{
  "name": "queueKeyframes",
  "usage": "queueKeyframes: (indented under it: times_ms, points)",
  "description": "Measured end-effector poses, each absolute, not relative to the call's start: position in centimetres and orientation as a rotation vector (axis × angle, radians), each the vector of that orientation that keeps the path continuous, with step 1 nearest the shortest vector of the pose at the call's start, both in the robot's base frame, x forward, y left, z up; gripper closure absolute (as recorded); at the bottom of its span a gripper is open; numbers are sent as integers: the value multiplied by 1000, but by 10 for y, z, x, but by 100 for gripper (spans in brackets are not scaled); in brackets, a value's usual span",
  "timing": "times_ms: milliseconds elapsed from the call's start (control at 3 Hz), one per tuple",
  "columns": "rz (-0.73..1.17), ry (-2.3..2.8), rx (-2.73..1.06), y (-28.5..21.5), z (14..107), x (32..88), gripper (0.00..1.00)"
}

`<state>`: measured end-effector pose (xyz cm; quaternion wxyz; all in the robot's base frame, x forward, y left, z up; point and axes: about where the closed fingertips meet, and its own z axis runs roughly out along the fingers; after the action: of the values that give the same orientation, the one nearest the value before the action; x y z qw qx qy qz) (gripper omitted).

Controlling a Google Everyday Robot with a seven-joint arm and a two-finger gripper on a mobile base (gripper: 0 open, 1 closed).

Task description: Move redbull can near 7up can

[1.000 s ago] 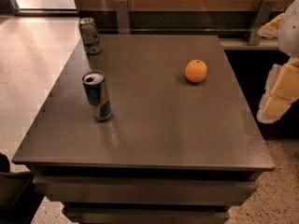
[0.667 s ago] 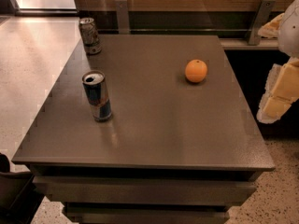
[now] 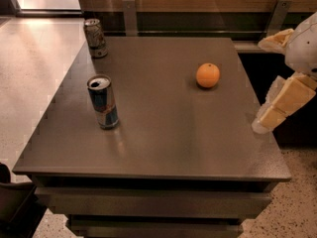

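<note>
Table: two cans, one orange; fingers right

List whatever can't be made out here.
- Pincer, camera view, beside the table's right edge: partly cut off by the picture's right edge, along with the arm behind it.
- 7up can, far left corner: its lettering is too small to read.
- redbull can: its back is hidden by its own body.
- Table base: cut off by the bottom edge.
</note>
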<state>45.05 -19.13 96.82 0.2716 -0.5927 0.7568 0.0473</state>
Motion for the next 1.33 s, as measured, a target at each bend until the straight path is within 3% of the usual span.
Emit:
queueKeyframes:
  times_ms: [667, 1333]
  points:
    - [463, 1735, -1430, -123, 950, 464, 0]
    - [781, 1417, -1317, -24, 980, 471, 0]
